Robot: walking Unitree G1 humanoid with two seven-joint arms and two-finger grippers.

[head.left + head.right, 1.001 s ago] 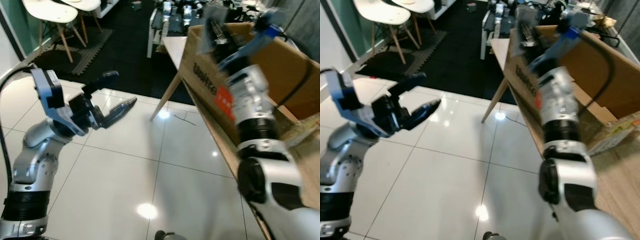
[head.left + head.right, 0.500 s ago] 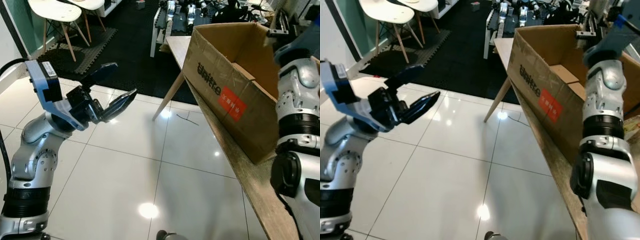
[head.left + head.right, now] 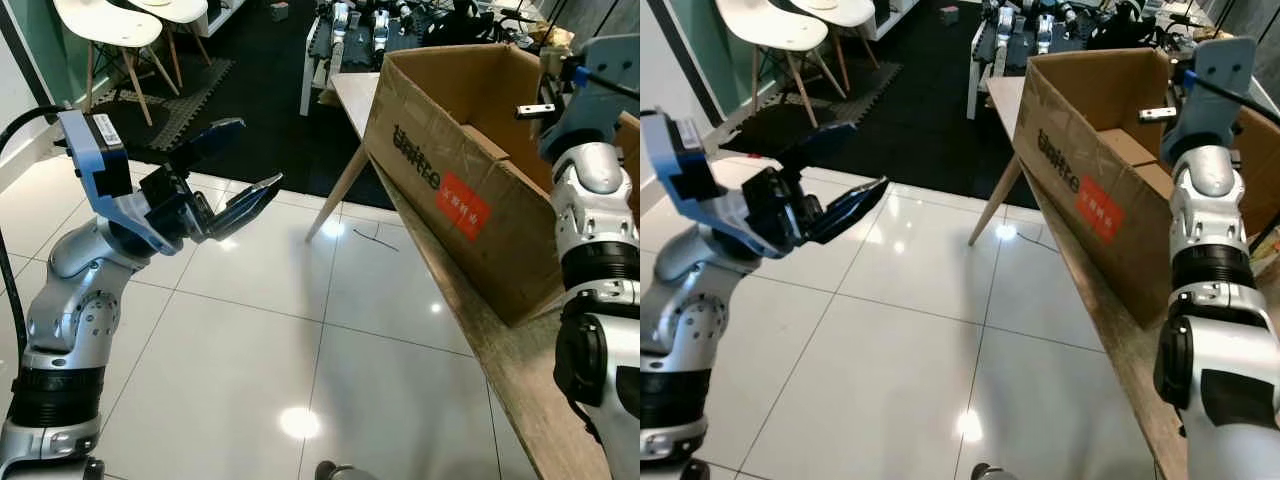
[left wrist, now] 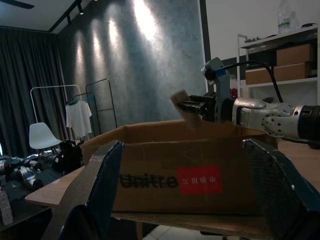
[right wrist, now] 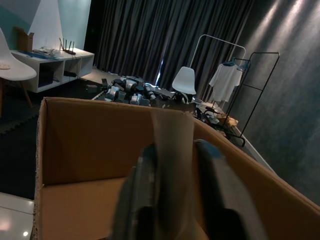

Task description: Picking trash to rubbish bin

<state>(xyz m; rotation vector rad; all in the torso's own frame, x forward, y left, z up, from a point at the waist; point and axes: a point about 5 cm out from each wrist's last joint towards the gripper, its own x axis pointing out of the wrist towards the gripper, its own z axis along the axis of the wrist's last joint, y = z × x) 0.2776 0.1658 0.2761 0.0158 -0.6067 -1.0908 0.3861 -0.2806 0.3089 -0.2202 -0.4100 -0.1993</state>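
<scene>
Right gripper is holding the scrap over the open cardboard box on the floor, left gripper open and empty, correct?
Not quite: the cardboard box stands on the wooden table, not the floor, as the left eye view shows. The right gripper does hold the scrap over it, and the left gripper is open and empty.

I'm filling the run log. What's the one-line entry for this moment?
right gripper: shut on scrap, above box | left gripper: open, over floor | box: on table

1 cardboard box (image 3: 455,170), 1 wood table (image 3: 520,370), 2 white chairs (image 3: 125,25), 2 grippers: left gripper (image 3: 245,185), right gripper (image 5: 172,190), 1 trash scrap (image 5: 171,150).
</scene>
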